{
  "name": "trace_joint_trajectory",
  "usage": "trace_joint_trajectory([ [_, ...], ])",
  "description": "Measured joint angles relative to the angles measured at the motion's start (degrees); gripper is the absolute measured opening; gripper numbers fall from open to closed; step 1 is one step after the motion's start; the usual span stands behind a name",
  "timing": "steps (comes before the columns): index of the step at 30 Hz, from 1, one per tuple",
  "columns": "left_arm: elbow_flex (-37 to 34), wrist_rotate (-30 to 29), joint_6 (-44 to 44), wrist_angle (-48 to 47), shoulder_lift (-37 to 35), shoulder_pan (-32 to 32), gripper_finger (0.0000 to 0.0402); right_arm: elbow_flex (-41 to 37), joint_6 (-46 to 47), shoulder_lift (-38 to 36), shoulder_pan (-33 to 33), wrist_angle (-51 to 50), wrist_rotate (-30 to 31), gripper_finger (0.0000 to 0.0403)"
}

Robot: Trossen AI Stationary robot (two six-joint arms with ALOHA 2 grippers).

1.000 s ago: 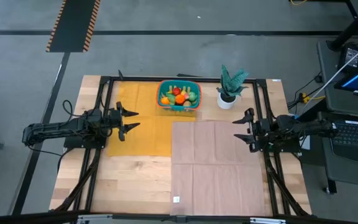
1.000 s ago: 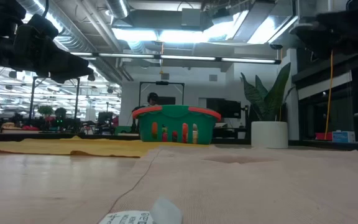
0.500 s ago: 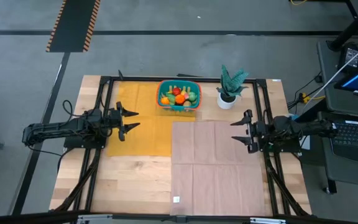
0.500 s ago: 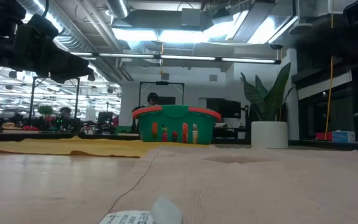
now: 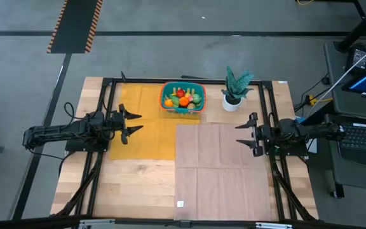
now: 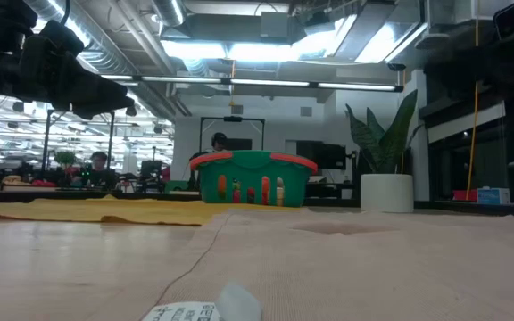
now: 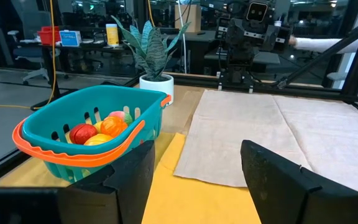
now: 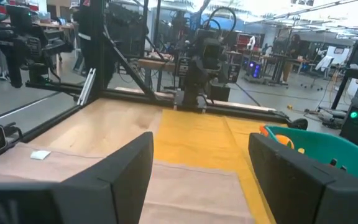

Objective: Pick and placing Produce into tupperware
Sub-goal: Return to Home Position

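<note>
The teal tupperware (image 5: pixel 183 97) with its orange-red rim stands on the yellow cloth (image 5: pixel 138 130) at the table's far middle. Small red, orange, yellow and green produce (image 5: pixel 183 97) lies inside it and also shows in the left wrist view (image 7: pixel 101 127). My left gripper (image 5: pixel 134 123) hovers open at the table's left, pointing level toward the right, with the tupperware (image 7: pixel 92 134) ahead and to one side. At the table's right, my right gripper (image 5: pixel 240 133) hovers open over the beige cloth's edge and points left. Neither gripper has anything between its fingers.
A potted green plant (image 5: pixel 236 89) in a white pot stands just right of the tupperware. A large beige cloth (image 5: pixel 224 172) covers the table's right half, with a small white tag (image 5: pixel 180 203) near its front edge. Black frame rails run along both sides.
My right gripper has tipped its fingers up a little and rolled slightly, and it shows lower in the low view. It stays in place and its finger gap is unchanged.
</note>
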Motion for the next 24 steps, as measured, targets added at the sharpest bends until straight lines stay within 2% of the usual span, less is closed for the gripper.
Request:
trace_joint_trajectory([
  [7, 0.0, 0.0, 0.0, 0.0, 0.0, 0.0, 0.0232, 0.0, -0.11, 0.0, 0.0, 3.09, 0.01, 0.0264],
  [24, 0.0, 0.01, 0.0, 0.0, -0.01, 0.0, 0.0234, 0.0, -0.02, 0.0, 0.01, 3.19, 0.01, 0.0264],
])
